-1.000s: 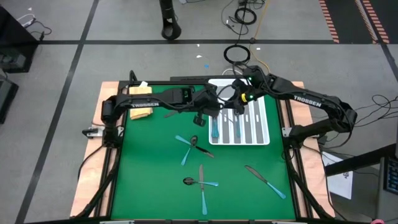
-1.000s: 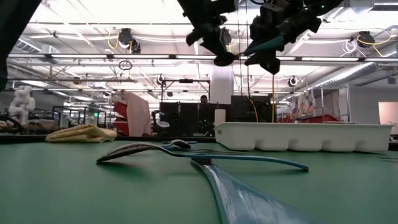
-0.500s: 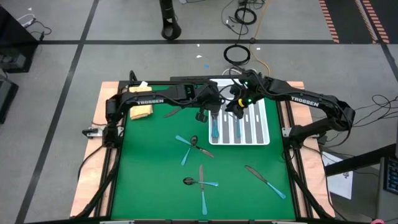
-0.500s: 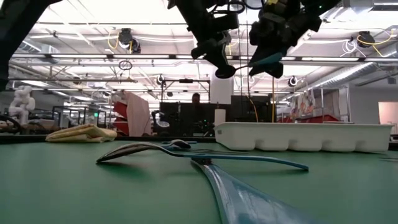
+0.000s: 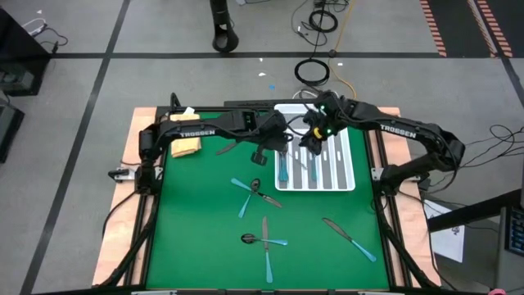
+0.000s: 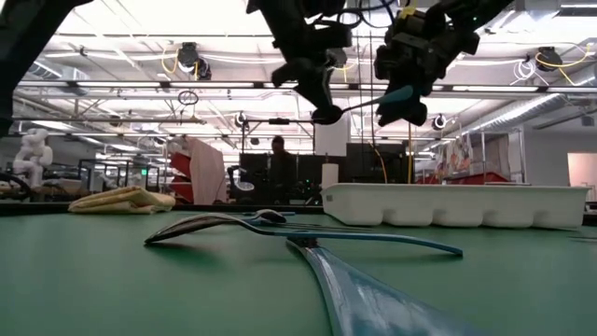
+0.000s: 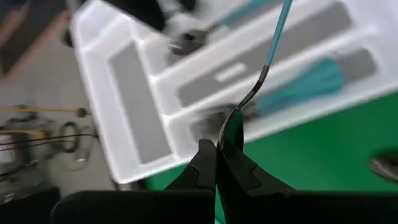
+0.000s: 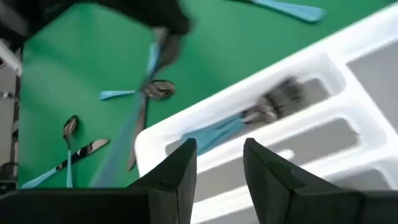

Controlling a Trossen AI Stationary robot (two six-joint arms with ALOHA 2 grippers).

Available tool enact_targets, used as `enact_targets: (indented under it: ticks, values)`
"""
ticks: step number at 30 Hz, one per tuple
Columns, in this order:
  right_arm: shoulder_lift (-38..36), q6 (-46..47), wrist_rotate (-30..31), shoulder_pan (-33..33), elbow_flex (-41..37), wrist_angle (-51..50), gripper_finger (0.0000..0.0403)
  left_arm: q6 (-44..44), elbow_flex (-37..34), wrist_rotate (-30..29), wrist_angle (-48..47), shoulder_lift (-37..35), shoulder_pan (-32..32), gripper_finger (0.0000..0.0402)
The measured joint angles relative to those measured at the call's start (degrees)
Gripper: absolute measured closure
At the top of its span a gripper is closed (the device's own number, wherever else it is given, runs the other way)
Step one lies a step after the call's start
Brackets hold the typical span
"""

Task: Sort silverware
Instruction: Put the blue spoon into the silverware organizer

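Note:
My left gripper is shut on a light-blue-handled piece of silverware above the left end of the white tray. In the low view the piece spans from my left gripper toward my right gripper. My right gripper stands open over the tray, with nothing between its fingers. The held handle passes beside it, and I cannot tell whether they touch. Forks lie in the tray's leftmost compartment. Several more pieces lie flat on the green mat. My left gripper pinches the piece's dark metal head between its two fingers, which slant down. The thin blue handle reaches away from the fingers, out over the tray. The piece hangs clear of the tray and the mat, slanting slightly upward in the low view.
A folded yellow cloth lies at the mat's far left, with a grey piece beside it under my left arm. Close to the low camera lie a spoon and a blue handle. A person stands in the room behind.
Both grippers have sunk a little over the tray's left end and tipped further down. My left gripper has also drifted slightly toward the table's left. The held piece's handle still slants upward. Neither gripper's opening has changed.

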Motion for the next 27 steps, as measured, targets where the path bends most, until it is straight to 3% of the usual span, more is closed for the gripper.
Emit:
enact_targets:
  ticks: [11,17,22,27]
  values:
    - [1.01,1.79,-3.04,3.85,0.00,-1.02,0.0284,0.81,0.02,1.16,-1.63,0.46,0.78,0.0399]
    - [0.86,-0.20,-2.92,0.36,0.00,-3.82,0.0284,0.91,-0.87,1.88,-6.61,0.55,0.86,0.0399]
    - [0.82,4.37,-10.69,-1.51,0.00,-2.45,0.0284,0.89,-0.87,1.88,-8.00,0.55,0.86,0.0399]
    - [1.20,5.55,-10.32,1.95,0.00,-1.95,0.0280,0.85,-0.87,1.87,-6.62,0.57,0.86,0.0399]
